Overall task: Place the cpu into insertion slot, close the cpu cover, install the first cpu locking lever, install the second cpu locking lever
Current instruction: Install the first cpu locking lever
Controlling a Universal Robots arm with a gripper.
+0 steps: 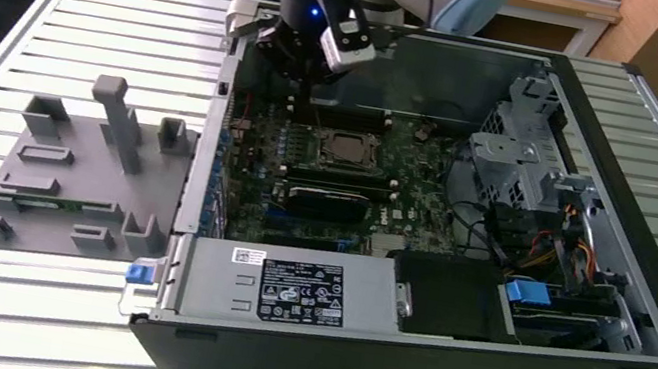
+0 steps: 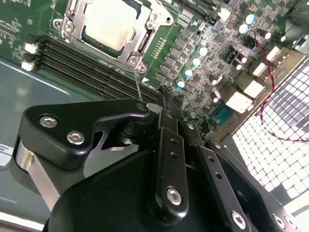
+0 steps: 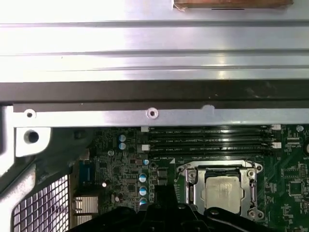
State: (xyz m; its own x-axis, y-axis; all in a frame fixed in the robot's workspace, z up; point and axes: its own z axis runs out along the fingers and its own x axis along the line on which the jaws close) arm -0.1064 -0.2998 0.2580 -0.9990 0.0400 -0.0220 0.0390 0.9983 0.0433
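Note:
The cpu (image 2: 108, 21) (image 3: 222, 191), a dull silver square, lies in the insertion slot (image 1: 342, 149) on the green motherboard. The cpu cover (image 2: 141, 41) (image 3: 219, 168), a silver frame, lies flat around it. A thin metal locking lever (image 2: 137, 84) rises from the socket's corner up to my fingertips; I cannot tell whether it touches them. My black gripper (image 2: 161, 99) (image 1: 306, 79) hovers above the board just beyond the socket, near the case's far wall. Its fingers look pressed together with nothing between them. Its dark tip (image 3: 161, 203) sits beside the socket.
Long black memory slots (image 2: 82, 63) (image 3: 207, 137) run next to the socket. The case's metal wall (image 3: 152, 113) stands close behind them. A drive cage (image 1: 522, 168) and power supply (image 1: 283, 288) fill the case's other sides. A grey fixture (image 1: 75, 170) stands outside, on the exterior view's left.

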